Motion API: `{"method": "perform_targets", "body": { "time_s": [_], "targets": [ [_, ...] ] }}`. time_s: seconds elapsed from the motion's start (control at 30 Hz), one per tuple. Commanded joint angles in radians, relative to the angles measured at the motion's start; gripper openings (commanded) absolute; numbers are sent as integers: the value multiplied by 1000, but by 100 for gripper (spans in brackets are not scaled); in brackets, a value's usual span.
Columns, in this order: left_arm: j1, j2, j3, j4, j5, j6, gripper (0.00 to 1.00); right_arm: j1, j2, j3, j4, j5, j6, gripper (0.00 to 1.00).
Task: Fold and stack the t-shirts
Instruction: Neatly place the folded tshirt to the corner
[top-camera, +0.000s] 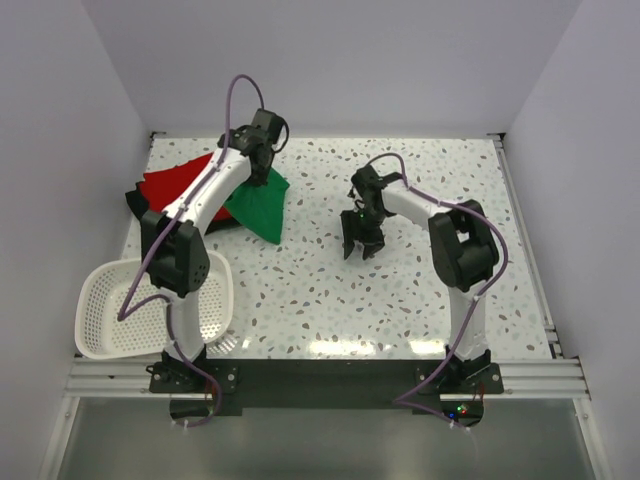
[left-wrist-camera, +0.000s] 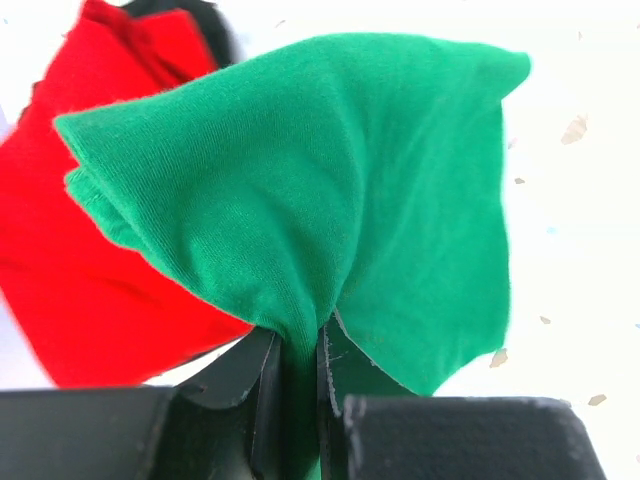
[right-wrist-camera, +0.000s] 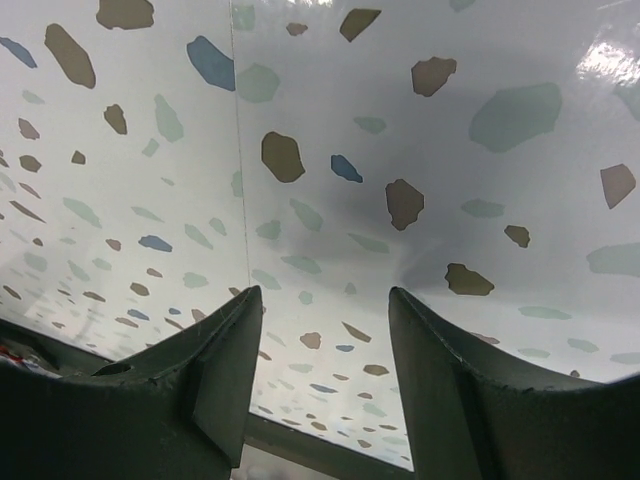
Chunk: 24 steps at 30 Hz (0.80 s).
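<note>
The green t-shirt (left-wrist-camera: 330, 180) is bright, soft cloth, gathered into a loose bundle with folds that spread out like a fan from one pinched place. In the top view it is in the upper left part of the frame, over the speckled bench (top-camera: 330, 290), and its lower corner points toward the middle of the frame. I cannot tell whether this corner rests on the bench. Just left of it lies the red t-shirt (top-camera: 178, 182), and the green cloth covers its right edge. The black t-shirt (top-camera: 133, 205) shows only as a dark border under the red one. The left arm (top-camera: 205, 195) stretches from the bottom left over the white basket (top-camera: 110, 310) up to the green shirt. The left hand (left-wrist-camera: 300, 345) is closed tightly on a fold of the green cloth, which rises from between its fingers and fills most of the left wrist view. The right arm (top-camera: 460, 250) is bent. The right hand (top-camera: 360, 240) points down at the bare bench in the middle of the frame, its fingers apart with nothing between them, well apart from all three shirts.
</note>
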Motion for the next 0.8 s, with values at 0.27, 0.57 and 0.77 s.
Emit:
{"method": "perform_targets", "body": {
  "time_s": [0.27, 0.57, 0.77],
  "targets": [
    [73, -28, 178, -54, -29, 44, 0, -2, -79, -53, 11, -11, -2, 57],
    [97, -83, 254, -28, -61, 53, 0, -2, -88, -86, 28, -28, 9, 57],
    [148, -106, 260, -4, -49, 60, 0, -2, -99, -102, 34, -33, 11, 57]
  ]
}}
